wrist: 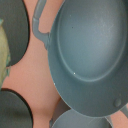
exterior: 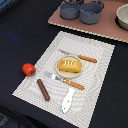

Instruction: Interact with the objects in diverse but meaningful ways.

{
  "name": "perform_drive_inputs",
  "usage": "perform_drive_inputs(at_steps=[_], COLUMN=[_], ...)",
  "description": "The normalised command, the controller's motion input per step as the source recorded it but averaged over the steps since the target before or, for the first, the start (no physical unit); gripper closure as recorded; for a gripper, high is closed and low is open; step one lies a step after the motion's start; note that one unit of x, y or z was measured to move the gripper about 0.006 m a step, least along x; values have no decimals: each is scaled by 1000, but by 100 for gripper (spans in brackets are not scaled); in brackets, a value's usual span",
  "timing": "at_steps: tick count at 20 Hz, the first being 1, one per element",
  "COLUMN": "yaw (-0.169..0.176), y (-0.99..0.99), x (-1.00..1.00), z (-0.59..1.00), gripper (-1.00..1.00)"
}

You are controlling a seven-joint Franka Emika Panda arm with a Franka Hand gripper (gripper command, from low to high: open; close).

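Where a pale placemat (exterior: 70, 70) covers the dark table (exterior: 20, 30), pots (exterior: 82, 11) crowd a pink board (exterior: 107, 29); gripper unseen, its jaws open.

Bread loaf (exterior: 69, 65) on plate (exterior: 58, 69), sausage (exterior: 43, 89) beside tomato (exterior: 28, 69), pots (exterior: 91, 13) behind.

A yellow-orange bread loaf (exterior: 69, 65) sits on a tan round plate (exterior: 69, 73). The small tomato (exterior: 28, 69) is red, the sausage (exterior: 43, 89) brown, two two-handled pots (exterior: 81, 11) grey-blue, the cutlery handles (exterior: 73, 84) orange, the striped placemat (exterior: 95, 90) pale cream.

Both views are dim, soft and low-resolution, the wrist view blurrier.
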Motion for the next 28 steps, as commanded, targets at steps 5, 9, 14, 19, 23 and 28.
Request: perform_drive_inputs(at_steps=[5, 9, 14, 19, 23, 28], yaw=[-26, -10, -9, -3, 0, 0], y=[-754, -834, -843, -855, -879, -905], x=[609, 565, 556, 479, 397, 366], z=[365, 319, 308, 255, 121, 59], gripper=[-100, -100, -100, -100, -100, -100])
